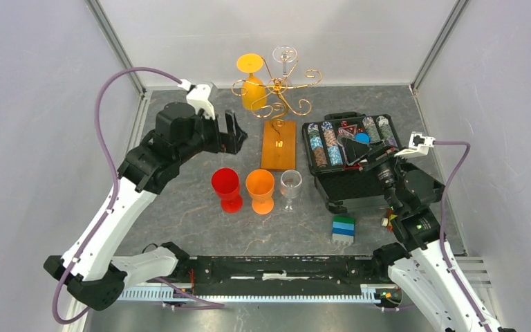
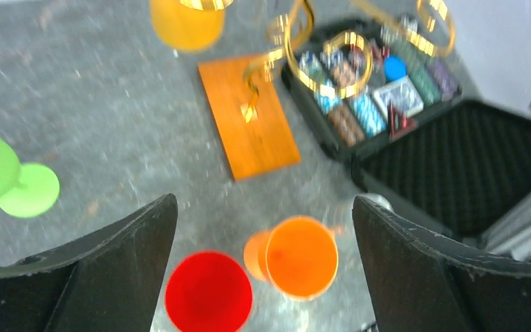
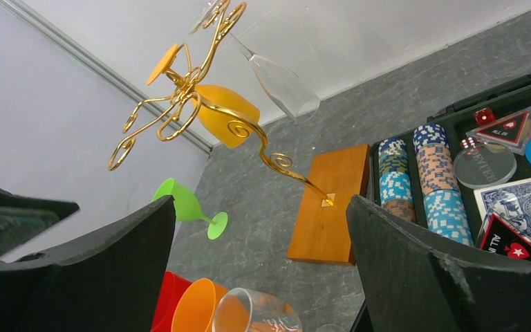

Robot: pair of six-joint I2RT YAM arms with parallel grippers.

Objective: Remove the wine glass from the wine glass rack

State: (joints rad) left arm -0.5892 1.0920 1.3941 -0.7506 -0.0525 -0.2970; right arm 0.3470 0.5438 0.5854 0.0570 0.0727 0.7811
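The wine glass rack (image 1: 277,87) stands upright at the far centre of the table (image 1: 180,218). Gold wire spiral arms spread from a central post fixed to a rectangular orange-brown wooden base (image 1: 278,145). A yellow wine glass (image 1: 252,88) and a clear wine glass (image 3: 276,81) hang inverted from its arms.

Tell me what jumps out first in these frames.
The gold wire rack at the back of the table, with a yellow glass and a clear wine glass hanging foot-up from its arms. In front of its wooden base stand a red cup, an orange cup and a clear glass in a row. To the right lies an open case of poker chips.
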